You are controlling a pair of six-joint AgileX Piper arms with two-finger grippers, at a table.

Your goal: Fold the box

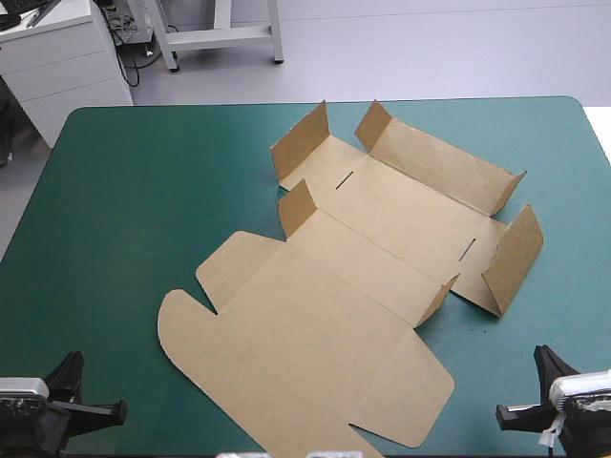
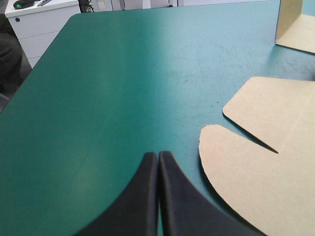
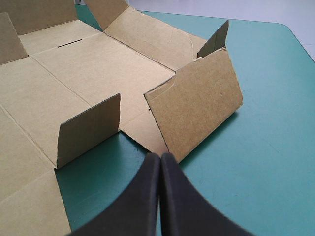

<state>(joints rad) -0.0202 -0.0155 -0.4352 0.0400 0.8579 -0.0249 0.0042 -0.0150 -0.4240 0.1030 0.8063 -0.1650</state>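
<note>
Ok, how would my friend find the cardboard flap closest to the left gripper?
On the teal-green table lies the brown box. At its near left corner, beside the shut left gripper, one flap lies flat. Its end is one big round curve, while its neighbours have straighter edges or stand up.

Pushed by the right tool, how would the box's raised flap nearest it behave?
The flap probably hinges over rather than bending: it stands tilted on a crease. The box looks like thin, light board, so it may slide on the smooth teal-green cover instead of folding.
</note>
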